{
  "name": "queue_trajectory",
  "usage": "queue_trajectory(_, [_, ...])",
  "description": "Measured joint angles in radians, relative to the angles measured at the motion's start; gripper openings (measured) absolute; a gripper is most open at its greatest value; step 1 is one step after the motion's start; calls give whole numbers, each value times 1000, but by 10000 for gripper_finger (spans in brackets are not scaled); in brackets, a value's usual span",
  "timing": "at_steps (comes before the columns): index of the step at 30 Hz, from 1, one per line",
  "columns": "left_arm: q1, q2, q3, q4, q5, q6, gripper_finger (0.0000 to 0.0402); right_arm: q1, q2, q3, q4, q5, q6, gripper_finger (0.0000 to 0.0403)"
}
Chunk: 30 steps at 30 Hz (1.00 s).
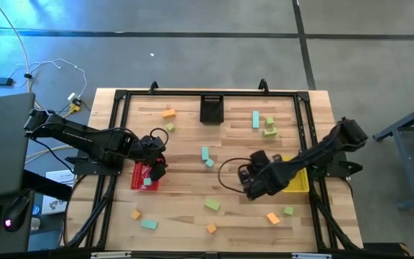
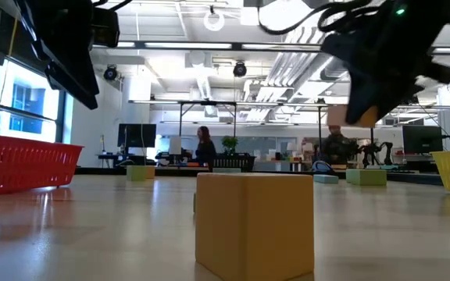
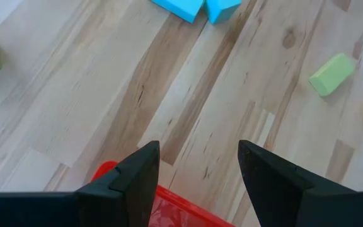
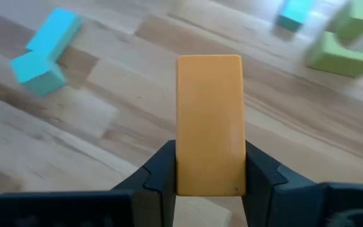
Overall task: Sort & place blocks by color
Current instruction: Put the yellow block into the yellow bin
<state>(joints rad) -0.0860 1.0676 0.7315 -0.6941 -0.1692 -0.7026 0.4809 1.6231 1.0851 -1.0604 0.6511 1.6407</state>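
My right pincer (image 4: 210,173) grasps an orange bar (image 4: 210,123), smooth and upright; teal blocks (image 4: 43,53) lie near; my left pincer (image 3: 197,170) is released above the red bin (image 3: 169,211).

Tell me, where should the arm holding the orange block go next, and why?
Probably to the yellow bin. The right gripper has its jaws shut on an orange block, lifted above the table, and no bin is under it yet. Which bin takes orange is only a guess.

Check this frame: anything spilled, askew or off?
Nothing stands out. Blocks lie scattered loose on the table, as expected mid-sort. The right gripper holds an orange block squarely above the wood; the left gripper hangs open and empty over the red bin.
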Motion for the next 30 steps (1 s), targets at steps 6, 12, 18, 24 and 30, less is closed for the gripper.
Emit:
queue_trajectory(6, [0, 0, 0, 6, 0, 0, 200, 56, -33, 0, -141, -1, 146, 103])
queue_trajectory(12, [0, 0, 0, 6, -1, 0, 200, 116, -48, 0, -304, -56, 302, 103])
queue_trajectory(18, [0, 0, 0, 9, -3, 26, 200, 191, -48, 0, -429, -194, 462, 103])
queue_trajectory(24, [0, 0, 0, 13, -2, 26, 200, 254, -49, -14, -446, -337, 565, 103])
queue_trajectory(30, [0, 0, 0, 24, -2, 26, 200, 286, -49, -76, -394, -427, 626, 103])
